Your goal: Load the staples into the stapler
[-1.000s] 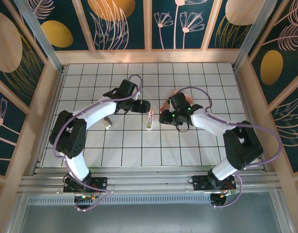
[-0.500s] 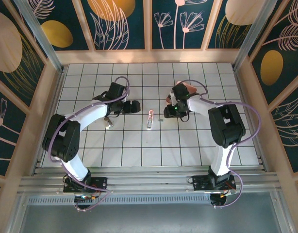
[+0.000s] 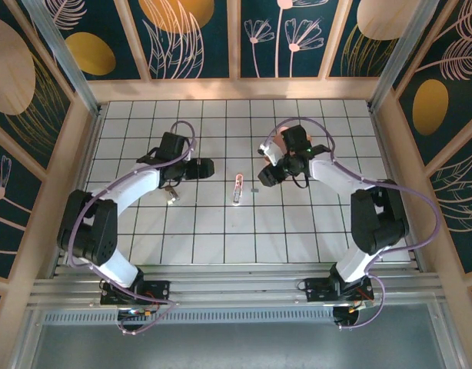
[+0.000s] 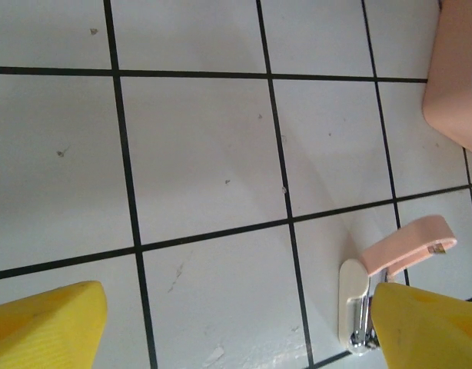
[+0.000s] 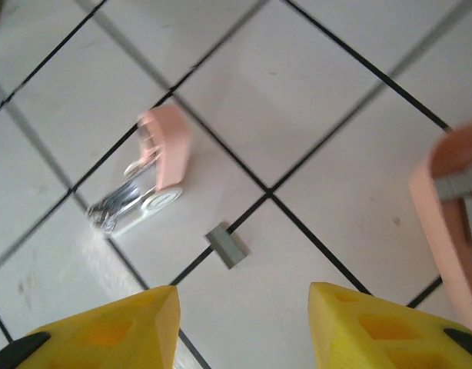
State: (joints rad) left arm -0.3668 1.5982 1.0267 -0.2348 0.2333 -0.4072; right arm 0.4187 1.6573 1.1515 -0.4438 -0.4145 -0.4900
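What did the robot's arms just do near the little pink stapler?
Both backed away from the stapler: the left gripper slid left, and the right gripper moved toward the far side of the table, opening wider. The staples now show on the tile beside it. The stapler itself stayed put.

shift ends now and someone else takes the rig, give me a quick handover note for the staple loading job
Left gripper: open, empty, over bare tile next to the stapler.
Right gripper: open, empty, just short of the staples.
Things: the stapler lies mid-table with its pink top lifted. The staples lie loose on the tile beside it, not touching it. The pink tray sits off to the side, near the right gripper.
Done: the stapler looks opened.
Left: pick up the staples, slide them into the stapler, close it.
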